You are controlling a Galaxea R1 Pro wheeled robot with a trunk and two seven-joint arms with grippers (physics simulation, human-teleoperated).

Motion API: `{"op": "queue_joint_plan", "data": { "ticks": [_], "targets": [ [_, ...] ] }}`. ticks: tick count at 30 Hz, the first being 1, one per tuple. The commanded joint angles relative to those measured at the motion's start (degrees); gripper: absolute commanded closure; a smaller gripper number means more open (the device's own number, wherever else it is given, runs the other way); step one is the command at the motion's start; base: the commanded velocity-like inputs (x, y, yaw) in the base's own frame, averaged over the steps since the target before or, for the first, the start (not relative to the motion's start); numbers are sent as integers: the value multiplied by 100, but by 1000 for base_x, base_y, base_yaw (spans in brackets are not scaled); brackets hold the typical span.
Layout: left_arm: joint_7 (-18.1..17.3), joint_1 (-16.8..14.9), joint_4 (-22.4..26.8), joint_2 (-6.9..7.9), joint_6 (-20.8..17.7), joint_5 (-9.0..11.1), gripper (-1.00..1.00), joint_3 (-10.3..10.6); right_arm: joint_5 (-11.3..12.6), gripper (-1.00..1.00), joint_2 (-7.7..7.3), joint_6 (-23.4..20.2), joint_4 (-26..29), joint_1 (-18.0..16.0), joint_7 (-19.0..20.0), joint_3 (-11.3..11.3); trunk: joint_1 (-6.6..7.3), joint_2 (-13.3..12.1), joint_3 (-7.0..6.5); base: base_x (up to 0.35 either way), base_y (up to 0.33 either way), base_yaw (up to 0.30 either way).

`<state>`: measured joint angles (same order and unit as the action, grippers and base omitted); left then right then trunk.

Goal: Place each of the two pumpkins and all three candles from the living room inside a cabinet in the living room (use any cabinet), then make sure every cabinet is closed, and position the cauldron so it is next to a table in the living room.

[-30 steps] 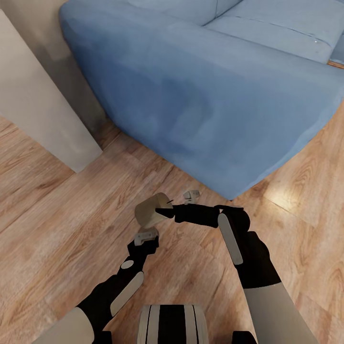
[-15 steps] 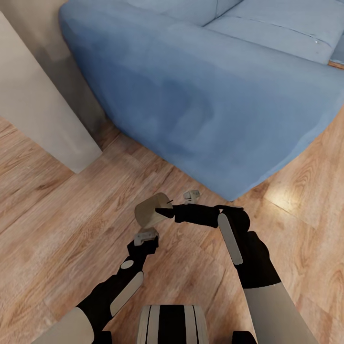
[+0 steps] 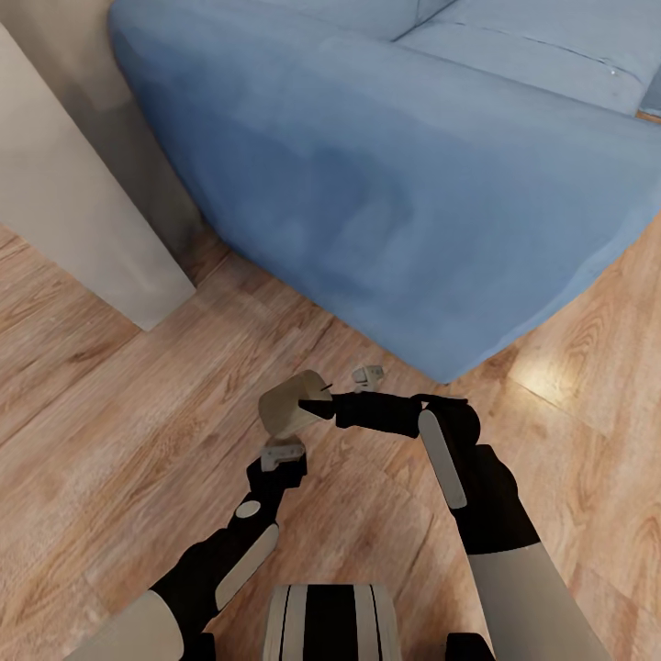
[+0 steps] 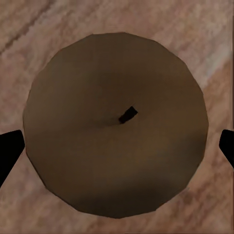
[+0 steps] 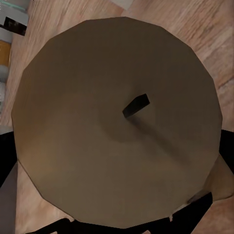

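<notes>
R gripper [image 3: 323,405] clamped on a candle [image 3: 290,404] just off the blue sofa [image 3: 386,184] corner, L gripper [image 3: 282,453] jaw state can't tell; thin end grip, candle could slip if arm swings.

The head view looks steeply down from above over both arms at the floor [image 3: 110,431] before a sofa [image 3: 395,184]. Both wrist views face a candle's [image 4: 117,124] wick end at very close range, floor behind.

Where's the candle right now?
In the head view the candle is held in the right hand, above the wood floor, just in front of the blue sofa.
</notes>
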<state>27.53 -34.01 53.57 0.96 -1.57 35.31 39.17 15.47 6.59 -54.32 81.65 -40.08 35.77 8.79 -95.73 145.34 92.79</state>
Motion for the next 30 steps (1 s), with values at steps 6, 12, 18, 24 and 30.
{"op": "queue_joint_plan", "data": {
  "ticks": [6,12,18,24,30],
  "targets": [
    [33,57,107,109,10,-33,-100,-45,-35,100,-13,1,7,0,-10,14,-6,3,44,0,0,0],
    [33,153,-8,177,17,-33,-100,-82,-52,100,-9,0,-8,0,-17,17,-6,3,44,0,0,0],
    [33,166,-13,184,17,-33,-100,-85,-53,100,-9,0,-9,0,-18,9,-6,3,44,4,0,0],
    [25,167,-7,182,17,-33,-100,-80,-53,100,-9,0,-9,0,-18,9,-6,3,44,113,0,0],
    [24,167,-5,177,17,-33,-100,-72,-53,100,-9,0,-9,0,-18,9,-6,3,44,18,0,0]
  ]
}}
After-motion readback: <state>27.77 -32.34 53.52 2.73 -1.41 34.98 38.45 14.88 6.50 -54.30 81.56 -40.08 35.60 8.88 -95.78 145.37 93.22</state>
